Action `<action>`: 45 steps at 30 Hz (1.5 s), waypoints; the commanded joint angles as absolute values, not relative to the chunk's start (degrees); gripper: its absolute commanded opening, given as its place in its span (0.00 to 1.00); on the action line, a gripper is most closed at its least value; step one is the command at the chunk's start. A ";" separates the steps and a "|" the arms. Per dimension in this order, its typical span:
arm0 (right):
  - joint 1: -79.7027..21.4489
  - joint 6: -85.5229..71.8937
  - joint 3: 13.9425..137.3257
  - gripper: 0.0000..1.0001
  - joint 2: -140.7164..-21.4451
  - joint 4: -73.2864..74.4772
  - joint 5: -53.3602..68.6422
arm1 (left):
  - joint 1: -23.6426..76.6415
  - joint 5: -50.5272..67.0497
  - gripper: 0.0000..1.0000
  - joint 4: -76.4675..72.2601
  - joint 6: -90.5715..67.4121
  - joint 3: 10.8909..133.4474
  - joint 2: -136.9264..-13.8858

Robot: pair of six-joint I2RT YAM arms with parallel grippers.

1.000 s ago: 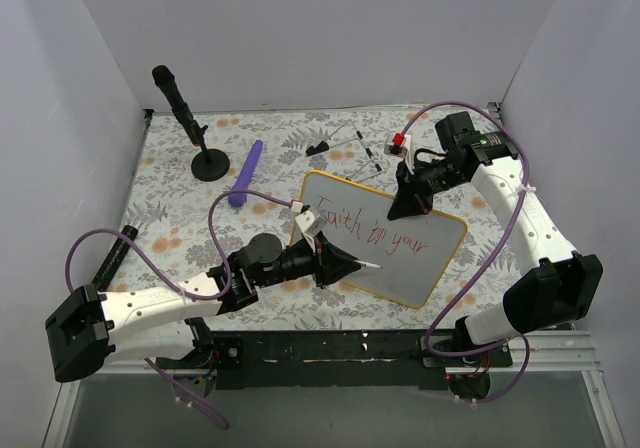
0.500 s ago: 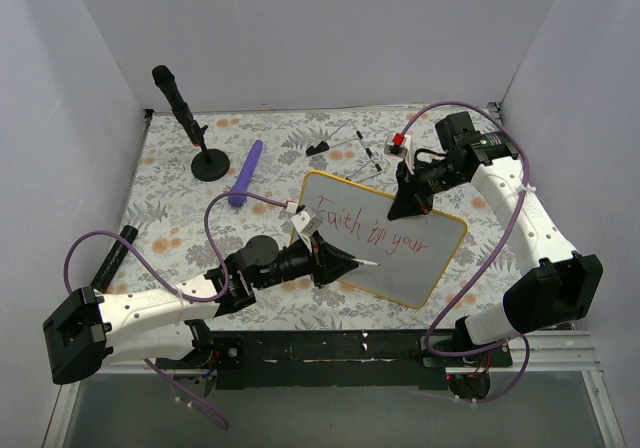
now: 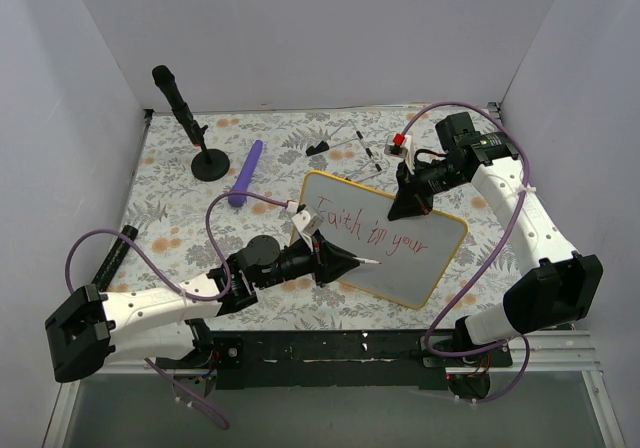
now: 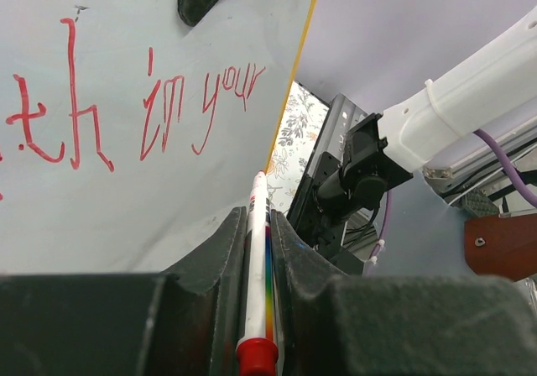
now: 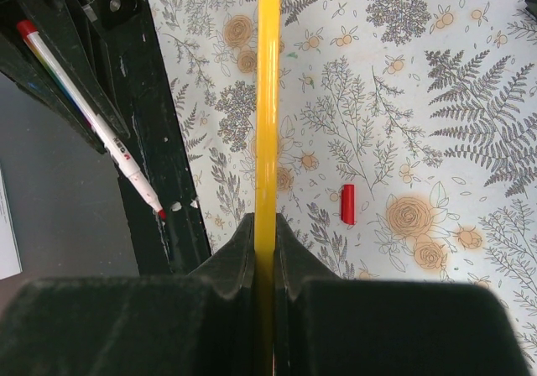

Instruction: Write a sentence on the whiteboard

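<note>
Jaws clamped: left gripper (image 4: 256,225) on marker (image 4: 257,267), right gripper (image 5: 264,225) on whiteboard (image 5: 268,99) rim; only right wrist view shows red cap (image 5: 348,204) beside that rim.

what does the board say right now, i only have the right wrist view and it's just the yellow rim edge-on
Observer: The sentence reads "Faith in your", in red, on the whiteboard.
Operator: where's the pen tip relative to those words
Observer: In the top view the left gripper holds the marker with its tip just below "in", on the side nearer the arm bases. I cannot tell whether it touches the board.
Operator: which part of the rim am i clamping
Observer: The right gripper is shut on the board's far long edge, roughly midway along it, just beyond "your".
</note>
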State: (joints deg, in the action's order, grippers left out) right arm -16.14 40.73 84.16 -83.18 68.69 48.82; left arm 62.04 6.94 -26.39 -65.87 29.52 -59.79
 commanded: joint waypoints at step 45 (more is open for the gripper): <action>-14.85 36.04 83.06 0.01 -79.01 62.67 54.14 | 70.75 -3.61 0.00 -41.31 -55.37 50.71 -90.00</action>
